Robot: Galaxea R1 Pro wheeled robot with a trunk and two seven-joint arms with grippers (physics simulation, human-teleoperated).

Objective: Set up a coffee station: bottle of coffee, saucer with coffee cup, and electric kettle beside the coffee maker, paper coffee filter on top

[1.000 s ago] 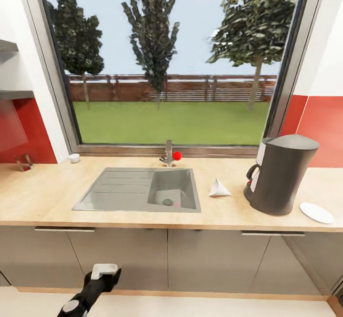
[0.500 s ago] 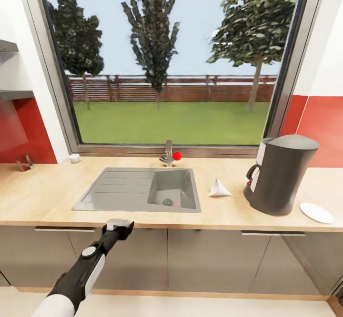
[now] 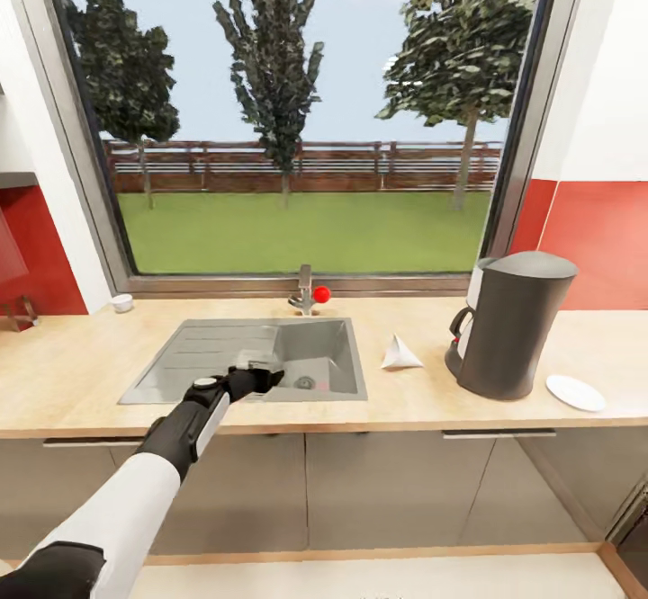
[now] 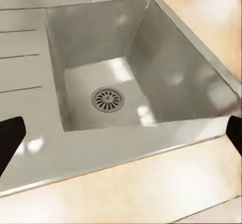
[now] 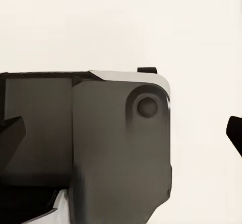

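Observation:
The dark grey coffee maker [image 3: 508, 329] stands on the wooden countertop [image 3: 72, 374] at the right. A white cone-shaped paper filter [image 3: 399, 353] lies between it and the sink [image 3: 270, 361]. A white saucer [image 3: 576, 392] rests to the right of the coffee maker. A small white cup [image 3: 121, 302] sits by the window sill at the left. My left gripper [image 3: 261, 374] [image 4: 121, 135] hovers open over the front edge of the sink, nothing between its fingers. My right gripper [image 5: 123, 133] is open and faces a dark part of the robot's body.
A faucet with a red knob [image 3: 308, 291] stands behind the sink basin. Grey cabinet fronts [image 3: 378, 482] run under the counter. A large window fills the wall behind. Red wall panels flank the counter at both sides.
My left arm has risen from below the counter and reached forward over the sink's front edge. The camera has shifted slightly, moving the whole picture left.

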